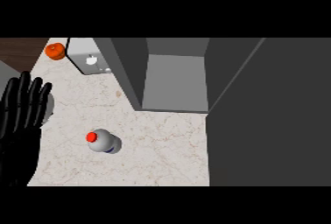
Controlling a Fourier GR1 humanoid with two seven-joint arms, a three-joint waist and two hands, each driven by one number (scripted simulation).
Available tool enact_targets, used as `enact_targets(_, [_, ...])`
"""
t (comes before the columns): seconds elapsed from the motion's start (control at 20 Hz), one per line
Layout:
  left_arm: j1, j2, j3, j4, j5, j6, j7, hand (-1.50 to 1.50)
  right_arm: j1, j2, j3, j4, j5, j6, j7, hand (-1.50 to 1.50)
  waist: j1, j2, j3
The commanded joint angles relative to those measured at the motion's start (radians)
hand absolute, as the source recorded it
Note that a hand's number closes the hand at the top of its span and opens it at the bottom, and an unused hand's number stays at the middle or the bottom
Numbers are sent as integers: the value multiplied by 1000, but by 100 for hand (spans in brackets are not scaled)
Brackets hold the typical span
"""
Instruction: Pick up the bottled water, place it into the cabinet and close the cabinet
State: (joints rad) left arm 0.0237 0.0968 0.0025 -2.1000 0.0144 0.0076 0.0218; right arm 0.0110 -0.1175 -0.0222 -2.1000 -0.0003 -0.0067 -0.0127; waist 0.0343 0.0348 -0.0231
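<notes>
A water bottle [103,141] with a red cap stands upright on the marble counter [161,148], seen from above. The grey cabinet [174,74] sits behind it, its interior open toward me, and its dark door [271,113] swings out along the right side. My left hand [22,118] rests open at the left edge, fingers up, well left of the bottle and not touching it. My right hand does not show in the head view.
An orange fruit [55,50] lies at the counter's far left corner. Beside it stands a white appliance [87,57]. The open door covers the right part of the counter.
</notes>
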Motion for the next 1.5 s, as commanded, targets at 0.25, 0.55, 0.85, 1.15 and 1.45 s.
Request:
enact_targets(0.25, [-36,104,-245,-83,304,-417,-40,-150,5,-27,47,-38,-15,66,-13,-150,-66,-41,21])
enact_targets(0.55, [241,203,-184,35,606,-480,198,-150,214,78,112,-62,-305,109,169,-150,-45,-38,22])
enact_targets(0.85, [367,342,-31,-30,806,-638,208,-150,365,75,147,-199,-332,127,192,-150,-32,-39,22])
enact_targets(1.15, [309,387,90,57,927,-704,262,-150,342,56,95,-135,-375,179,170,-150,-34,-35,23])
enact_targets(1.45, [395,303,115,107,821,-832,215,-150,475,56,64,-101,-372,283,20,-150,-33,-37,23])
